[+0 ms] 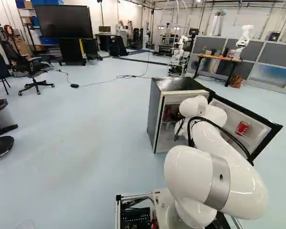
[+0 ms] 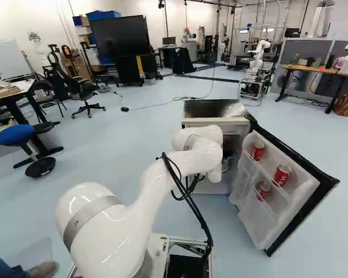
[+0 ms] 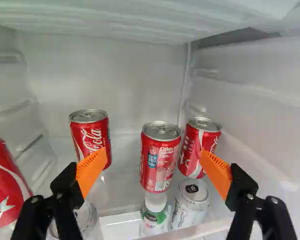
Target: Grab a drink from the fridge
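At the left of the right base view is a round blue stool [image 2: 15, 135]. Next come a black chair [image 2: 84, 88] and a big black screen [image 2: 120, 36]. Then the white arm [image 2: 185, 160] reaches into the little fridge [image 2: 216, 120].

The wrist view shows drinks inside. A red can [image 3: 5, 187] sits on the outer side of one finger. The next red can [image 3: 89, 132] is ahead of that finger's orange pad [image 3: 91, 172]; it is hard to tell if they touch. Another red can [image 3: 160, 160] stands up ahead of the gripper [image 3: 152, 156], in the gap between its two fingers. The fingers are wide apart and pinch nothing. Just beside that can is one more red can [image 3: 197, 147], near the other orange pad [image 3: 216, 172]. Lower down are a bottle with a green label [image 3: 155, 219] and a silver can [image 3: 191, 202].

Right of the fridge, its door [image 2: 272, 202] hangs wide open. It holds three red cans [image 2: 282, 175]. Far behind is a wooden table [image 2: 319, 70].
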{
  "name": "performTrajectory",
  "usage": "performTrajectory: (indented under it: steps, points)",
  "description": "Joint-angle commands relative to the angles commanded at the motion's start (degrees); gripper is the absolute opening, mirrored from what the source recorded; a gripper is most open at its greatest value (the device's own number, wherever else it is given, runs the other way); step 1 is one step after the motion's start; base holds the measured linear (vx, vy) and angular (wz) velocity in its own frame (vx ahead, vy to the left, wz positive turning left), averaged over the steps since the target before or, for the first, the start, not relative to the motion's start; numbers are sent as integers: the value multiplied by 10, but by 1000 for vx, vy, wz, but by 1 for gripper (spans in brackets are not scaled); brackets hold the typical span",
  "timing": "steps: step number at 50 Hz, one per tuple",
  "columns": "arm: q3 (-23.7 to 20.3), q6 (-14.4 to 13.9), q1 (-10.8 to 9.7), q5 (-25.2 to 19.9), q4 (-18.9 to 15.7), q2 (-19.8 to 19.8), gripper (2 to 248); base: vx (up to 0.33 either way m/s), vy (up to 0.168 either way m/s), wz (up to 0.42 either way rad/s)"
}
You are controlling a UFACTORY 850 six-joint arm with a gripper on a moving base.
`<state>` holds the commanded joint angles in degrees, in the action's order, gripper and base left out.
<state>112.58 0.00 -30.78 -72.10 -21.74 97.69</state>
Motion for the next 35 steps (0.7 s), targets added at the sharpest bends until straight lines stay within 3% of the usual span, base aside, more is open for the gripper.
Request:
performTrajectory:
  steps: [17,18,22,23,27,28,33,34,35]
  points:
    - [9,0,1,0,0,5,238,0,0,0]
    - [9,0,1,0,0,5,200,0,0,0]
    - [9,0,1,0,0,5,200,0,0,0]
    - [9,0,1,0,0,5,162,0,0,0]
    - [9,0,1,0,0,5,162,0,0,0]
    - [9,0,1,0,0,5,123,0,0,0]
    - [9,0,1,0,0,5,123,0,0,0]
    - [9,0,1,0,0,5,94,0,0,0]
    - [9,0,1,0,0,5,94,0,0,0]
